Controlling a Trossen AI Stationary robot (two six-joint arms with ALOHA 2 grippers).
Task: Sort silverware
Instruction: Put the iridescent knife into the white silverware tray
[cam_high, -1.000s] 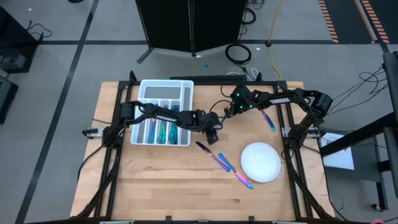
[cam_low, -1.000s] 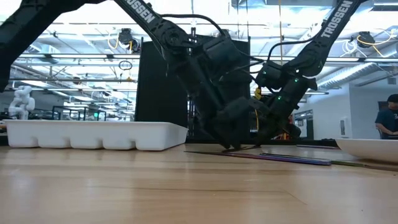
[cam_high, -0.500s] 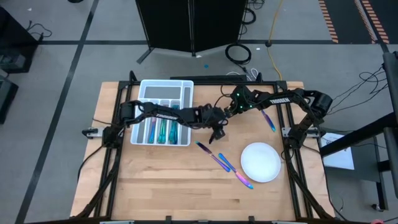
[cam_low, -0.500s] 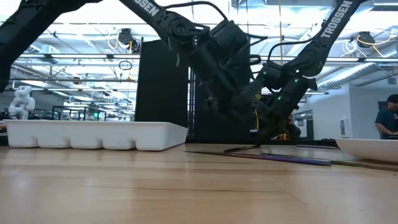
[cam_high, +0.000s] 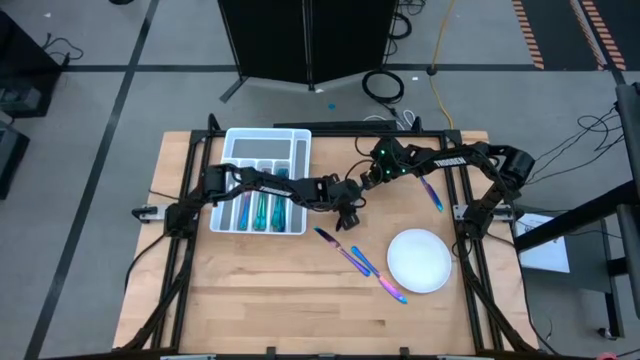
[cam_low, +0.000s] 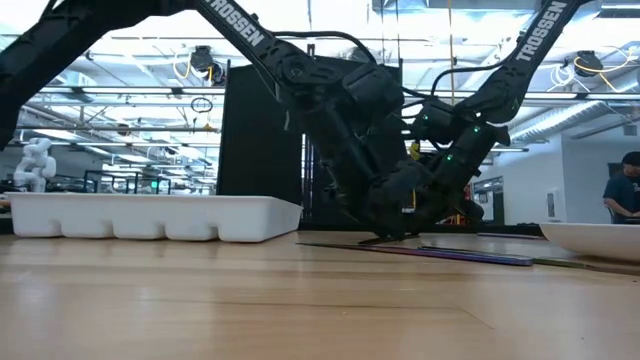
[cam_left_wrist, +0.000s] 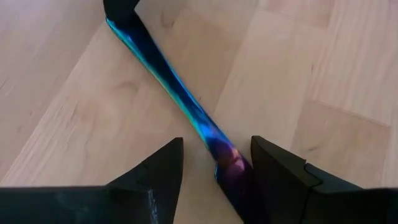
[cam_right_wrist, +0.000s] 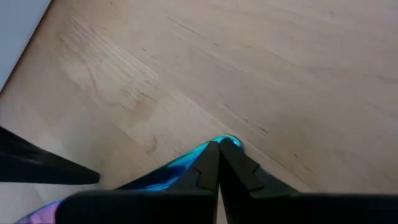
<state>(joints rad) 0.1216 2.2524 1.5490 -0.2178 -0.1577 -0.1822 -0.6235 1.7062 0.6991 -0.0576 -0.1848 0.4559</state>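
Note:
One iridescent piece of silverware (cam_left_wrist: 180, 93) lies slantwise at the table's middle. My right gripper (cam_high: 364, 183) is shut on its far end. My left gripper (cam_high: 349, 216) is low over its near end (cam_left_wrist: 225, 154), open, with a finger on each side. Whether either finger touches it I cannot tell. Two more pieces (cam_high: 360, 263) lie loose on the wood in front of the grippers. One piece (cam_high: 432, 193) lies by the right arm. Others (cam_high: 260, 210) rest in the white tray (cam_high: 232, 150). My right gripper pinches the tip of the piece's far end (cam_right_wrist: 227, 142) between its shut fingertips (cam_right_wrist: 208, 163), coming slanting down from the table's far right. The blue tip pokes just past the fingertips. The rest of the piece runs away toward my left gripper, close to the tabletop.
A round white plate (cam_high: 419, 260) sits at the right front. The white tray stands at the far left. Bare wood lies along the near edge. A person (cam_low: 622, 190) shows far off in the room behind the table.
My left gripper rose off the table and swung a little toward the far right. It then came back down over the piece's near end, staying open. My right gripper and the piece kept still.

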